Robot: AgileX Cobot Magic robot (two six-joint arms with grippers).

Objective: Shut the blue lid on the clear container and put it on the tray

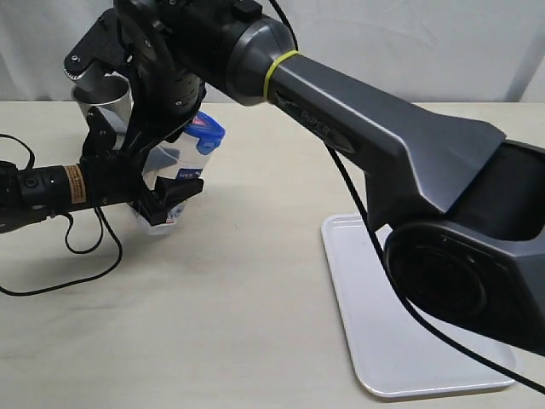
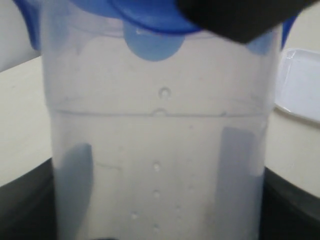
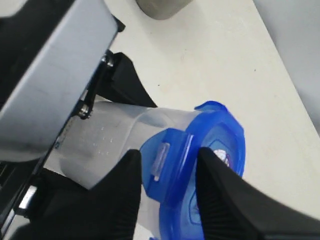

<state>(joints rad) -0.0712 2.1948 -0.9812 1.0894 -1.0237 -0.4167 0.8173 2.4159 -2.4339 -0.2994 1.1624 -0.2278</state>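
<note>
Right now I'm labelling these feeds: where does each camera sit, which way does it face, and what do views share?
Exterior: off the arms, close by the right arm, looking across the table; the left arm joins it at the clear container.
Left wrist: on its arm, facing the container's side close up; the left tool flanks it.
Right wrist: on its arm, looking along the right tool at the blue lid.
Shared: all show container and lid; exterior and left wrist show the tray.

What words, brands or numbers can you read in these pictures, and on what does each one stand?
"PiPER": faint lettering on the right arm, only just legible.
Orange sticker on the left arm: too small to read.
Printed label on the clear container: blurred.
Sticker on the blue lid: unreadable.
</note>
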